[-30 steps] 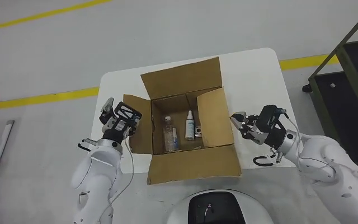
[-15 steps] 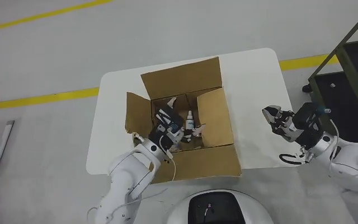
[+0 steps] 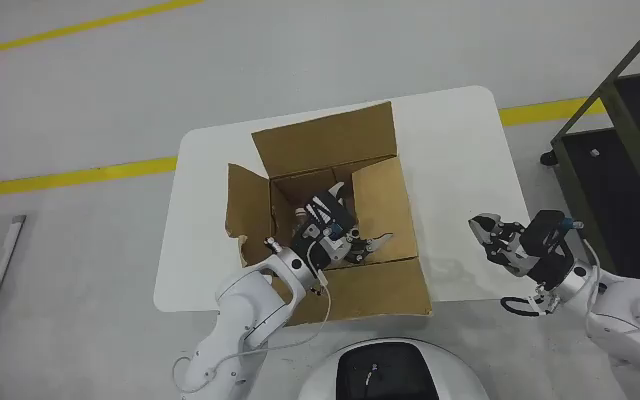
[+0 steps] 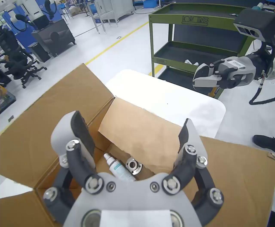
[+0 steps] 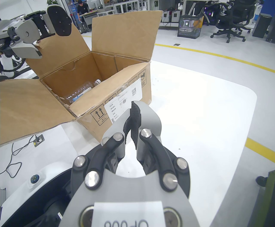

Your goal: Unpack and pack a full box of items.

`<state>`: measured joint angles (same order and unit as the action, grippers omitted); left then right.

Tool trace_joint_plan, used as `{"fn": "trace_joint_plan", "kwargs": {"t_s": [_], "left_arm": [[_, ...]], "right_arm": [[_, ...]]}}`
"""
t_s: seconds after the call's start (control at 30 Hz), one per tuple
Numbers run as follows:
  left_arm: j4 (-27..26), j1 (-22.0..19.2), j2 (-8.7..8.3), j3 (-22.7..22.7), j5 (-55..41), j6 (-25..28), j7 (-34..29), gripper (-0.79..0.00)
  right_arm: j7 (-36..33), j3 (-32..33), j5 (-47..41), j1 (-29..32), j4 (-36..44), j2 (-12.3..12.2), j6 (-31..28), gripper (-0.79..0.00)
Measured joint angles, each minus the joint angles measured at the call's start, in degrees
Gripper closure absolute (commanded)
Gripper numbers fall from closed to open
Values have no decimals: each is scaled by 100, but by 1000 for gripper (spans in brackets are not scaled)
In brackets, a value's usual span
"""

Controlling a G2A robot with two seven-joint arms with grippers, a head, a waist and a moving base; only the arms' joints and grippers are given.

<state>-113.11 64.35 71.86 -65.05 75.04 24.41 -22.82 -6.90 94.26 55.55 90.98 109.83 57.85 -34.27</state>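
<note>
Since the small spray bottle lying on the floor of the box looks light, rigid and slick, I'd pinch it across its body. The metal fitting beside it looks heavier. The left gripper hangs over the open box, spread wide and empty. The right gripper hovers by the table edge, pinched closed on nothing.

White table on a grey floor; a yellow line runs behind it; a green cart near one corner — black chairs well beyond.
</note>
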Motion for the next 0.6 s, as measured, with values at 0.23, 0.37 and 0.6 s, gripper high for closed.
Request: {"fn": "trace_joint_plan", "kwargs": {"t_s": [0.23,0.37,0.6], "left_arm": [[726,57,175,73,-2310,-1173,123,-785],[1137,-234,274,187,-3306,-1767,-90,-785],[1803,-490,367,321,-4202,-2319,-500,-785]], "right_arm": [[-40,-227,139,-88,-164,15,-20,0],[-119,-365,169,-172,-262,25,-31,0],[-222,-641,220,-331,-429,48,-16,0]]}}
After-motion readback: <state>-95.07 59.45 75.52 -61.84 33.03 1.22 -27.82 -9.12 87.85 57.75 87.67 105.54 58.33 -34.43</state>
